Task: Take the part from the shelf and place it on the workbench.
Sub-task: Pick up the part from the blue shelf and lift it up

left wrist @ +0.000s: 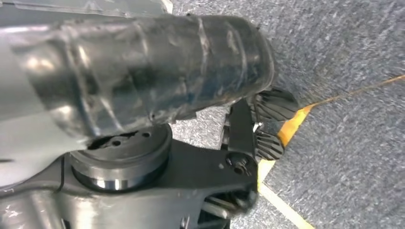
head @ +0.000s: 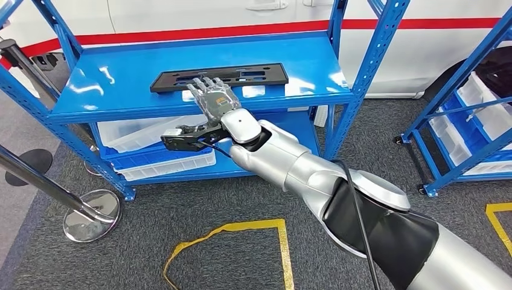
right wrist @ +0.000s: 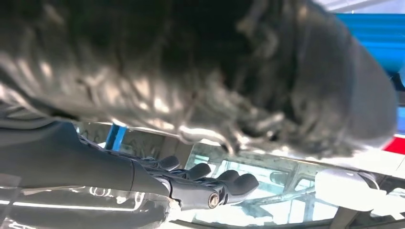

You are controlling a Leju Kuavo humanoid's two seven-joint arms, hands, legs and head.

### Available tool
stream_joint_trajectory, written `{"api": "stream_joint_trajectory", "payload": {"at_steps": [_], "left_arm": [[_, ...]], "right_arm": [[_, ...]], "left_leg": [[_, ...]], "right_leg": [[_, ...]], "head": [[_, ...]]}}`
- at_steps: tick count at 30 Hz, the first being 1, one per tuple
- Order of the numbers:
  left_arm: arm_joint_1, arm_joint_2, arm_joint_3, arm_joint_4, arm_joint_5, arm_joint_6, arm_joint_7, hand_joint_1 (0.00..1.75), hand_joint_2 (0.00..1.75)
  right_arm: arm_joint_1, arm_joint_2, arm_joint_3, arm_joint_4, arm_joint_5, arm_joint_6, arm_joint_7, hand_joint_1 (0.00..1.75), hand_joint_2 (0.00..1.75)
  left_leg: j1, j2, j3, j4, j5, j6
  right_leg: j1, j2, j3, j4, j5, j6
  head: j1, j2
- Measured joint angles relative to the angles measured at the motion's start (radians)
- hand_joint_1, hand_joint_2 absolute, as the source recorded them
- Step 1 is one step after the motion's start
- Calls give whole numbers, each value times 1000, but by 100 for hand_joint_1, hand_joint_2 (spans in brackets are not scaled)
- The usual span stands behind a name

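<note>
**Part near the shelf's front edge, grasp unsettled**

Head view: the right robot hand [head: 212, 99] lay flat, fingers spread, over the flat black slotted plastic part [head: 220, 77] on the blue metal shelf [head: 115, 84], gripping nothing; a push could slide it away.

Left wrist view: the left robot hand [left wrist: 260, 126] hung above grey carpet [left wrist: 344, 57]; I cannot tell its opening.

Right wrist view: dark fingers [right wrist: 239, 183] reached out above the shelf.

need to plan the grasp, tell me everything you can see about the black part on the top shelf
The black part is a flat, long rectangular plate, matte like plastic, with several slots and cut-outs through it. It lies flat on the glossy blue top shelf, long side roughly along the shelf, near the front edge. The right hand reaches over its front edge with fingers extended; whether they touch it cannot be told. Nothing else rests on it.
</note>
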Motion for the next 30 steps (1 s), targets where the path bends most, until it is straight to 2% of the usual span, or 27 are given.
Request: {"api": "stream_joint_trajectory", "payload": {"at_steps": [2, 3, 5, 7, 8, 9, 11, 12, 13, 14, 15, 16, 17, 18, 19, 21, 23, 25, 27, 28, 29, 30], "left_arm": [[-1, 0, 0, 0, -5, 1, -2, 0, 0], [-2, 1, 0, 0, -7, 1, -4, 0, 0], [-3, 1, 0, 0, -8, 2, -7, 0, 0], [-2, 1, 0, 0, -8, 1, -12, 0, 0], [-1, 1, 0, 0, -8, 0, -15, 0, 0], [-2, 1, 0, 0, -9, -1, -18, 0, 0], [-3, 1, 0, 0, -9, -2, -23, 0, 0], [-3, 1, 0, 0, -9, -3, -24, 0, 0], [-3, 1, 0, 0, -9, -3, -24, 0, 0], [-2, 0, 0, 0, -9, -3, -22, 0, 0], [-2, 0, 0, 0, -8, -2, -20, 0, 0], [-2, -1, 0, 0, -7, -1, -17, 0, 0], [-2, -1, 0, 0, -7, 2, -14, 0, 0], [-3, -2, 0, 0, -7, 6, -12, 0, 0], [-3, -2, 0, 0, -6, 12, -10, 0, 0], [-2, -3, 0, 0, -6, 23, -8, 0, 0], [0, -4, 0, 0, -6, 28, -8, 0, 0], [-1, -4, 0, 0, -6, 30, -8, 0, 0], [-2, -4, 0, 0, -6, 30, -9, 0, 0], [-1, -4, 0, 0, -6, 30, -9, 0, 0], [0, -4, 0, 0, -6, 30, -9, 0, 0], [0, -5, 0, 0, -6, 30, -10, 0, 0]], "right_arm": [[-1, 0, -4, -1, 1, 0, 0, 0, 0], [-2, 0, -7, -1, 2, 0, 0, 0, 0], [-3, -2, -12, -2, 3, 1, 1, 0, 0], [-2, -4, -15, -2, 4, 1, 4, 0, 0], [-2, -5, -16, -2, 5, 1, 5, 0, 0], [-3, -6, -18, -2, 6, 1, 7, 0, 0], [-1, -8, -21, -2, 9, 1, 9, 0, 0], [2, -10, -21, -2, 10, 1, 9, 0, 0], [5, -12, -21, -2, 11, 2, 9, 0, 0], [7, -13, -21, -2, 12, 3, 9, 0, 0], [7, -15, -22, -2, 13, 4, 9, 0, 0], [7, -16, -22, -2, 13, 5, 9, 0, 0], [5, -16, -22, -2, 14, 6, 9, 0, 0], [4, -17, -23, -2, 15, 8, 9, 0, 0], [5, -17, -23, -2, 16, 8, 9, 0, 0], [7, -19, -24, -2, 18, 10, 10, 0, 0], [7, -21, -25, -2, 19, 10, 12, 0, 0], [6, -22, -28, -3, 19, 10, 12, 0, 0], [8, -22, -31, -4, 19, 10, 12, 0, 0], [10, -22, -31, -4, 19, 10, 12, 0, 0], [11, -22, -31, -4, 19, 10, 12, 0, 0], [11, -22, -32, -4, 19, 10, 12, 0, 0]], "left_leg": [[-4, 0, 60, -133, 60, 10], [-8, 0, 82, -177, 71, 15], [-14, -1, 97, -205, 66, 23], [-11, 0, 103, -217, 68, 31], [-8, 1, 108, -224, 70, 35], [-6, 3, 114, -230, 72, 41], [-5, 4, 117, -232, 71, 47], [-5, 3, 118, -231, 69, 49], [-5, 3, 118, -229, 67, 49], [-4, 2, 119, -226, 64, 48], [-4, 1, 120, -222, 60, 46], [-3, 0, 121, -216, 54, 43], [-5, -1, 120, -209, 48, 38], [-6, -2, 117, -203, 43, 33], [-8, -3, 115, -198, 40, 28], [-8, -3, 112, -198, 39, 21], [-5, -2, 107, -184, 25, 13], [-3, 0, 69, -101, -18, 5], [-2, 0, 1, 30, -65, -2], [-2, 0, -25, 72, -70, -3], [-2, 0, -34, 76, -55, -3], [-2, 0, -23, 41, -24, -1]], "right_leg": [[2, 1, 8, -1, -5, 3], [2, 2, 9, -2, -6, 7], [3, 2, 6, -4, -5, 16], [3, 1, 6, -3, -10, 27], [4, 0, -1, 14, -22, 32], [4, -1, -18, 52, -44, 35], [3, -3, -81, 177, -100, 39], [2, -3, -114, 236, -117, 41], [1, -4, -134, 267, -118, 42], [-1, -4, -137, 260, -100, 43], [-3, -4, -119, 216, -65, 43], [-4, -5, -91, 148, -28, 42], [-5, -5, -61, 86, -2, 41], [-4, -4, -40, 41, 11, 38], [-3, -3, -29, 19, 12, 36], [0, 0, -27, 13, 8, 27], [-3, 0, -21, 6, 9, 16], [-6, -1, -13, -1, 9, 8], [-4, -2, -8, -2, 6, 3], [-4, -2, -6, -2, 4, 2], [-3, -1, -3, -2, 2, 1], [-3, 0, 0, -2, 0, 1]], "head": [[0, 0], [0, 0], [1, 0], [2, 0], [3, 0], [4, 0], [5, 0], [5, 0], [6, 0], [6, 0], [6, 0], [6, 0], [6, 0], [5, 0], [5, 0], [4, 0], [4, 0], [1, 0], [0, 0], [0, 0], [0, 0], [0, 0]]}}
